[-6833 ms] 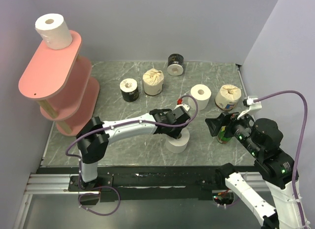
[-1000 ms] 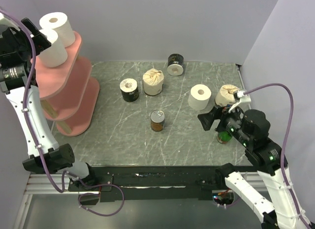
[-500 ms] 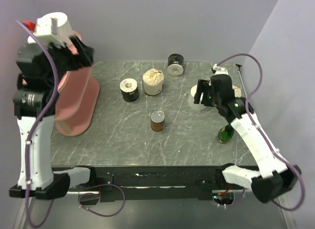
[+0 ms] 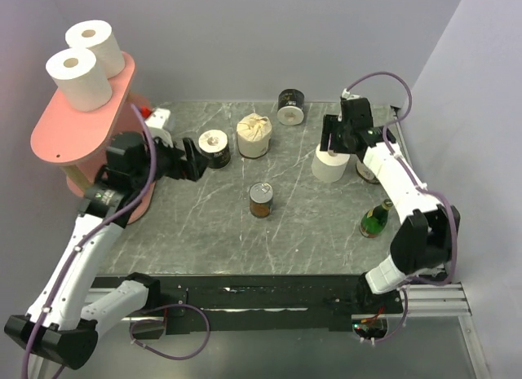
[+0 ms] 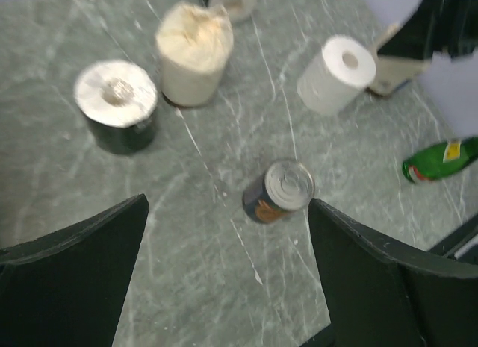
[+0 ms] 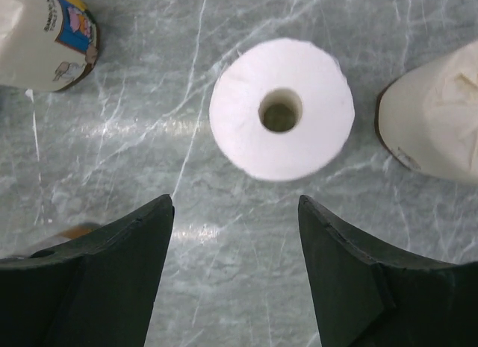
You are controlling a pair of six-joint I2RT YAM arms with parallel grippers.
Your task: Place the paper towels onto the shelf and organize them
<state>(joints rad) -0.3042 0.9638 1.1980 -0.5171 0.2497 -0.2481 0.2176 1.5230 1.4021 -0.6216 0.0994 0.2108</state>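
My left pincer [image 5: 228,209] hangs wide open and empty above the table [image 4: 212,224], just left of the near black-wrapped roll [image 4: 214,147], with a cream roll [image 4: 254,134] to that roll's right. My right pincer [image 6: 235,201] is spread less wide and grips nothing, and the plain white roll [image 6: 281,108] stands on end just ahead of my fingertips, right of centre. The shelf [image 4: 57,143] stands at the far left with two white rolls [image 4: 77,79] side by side on its top board. The far black-wrapped roll [image 4: 290,107] lies by the back wall. The tin can [image 4: 261,200] and green bottle [image 4: 375,220] sit nearer.
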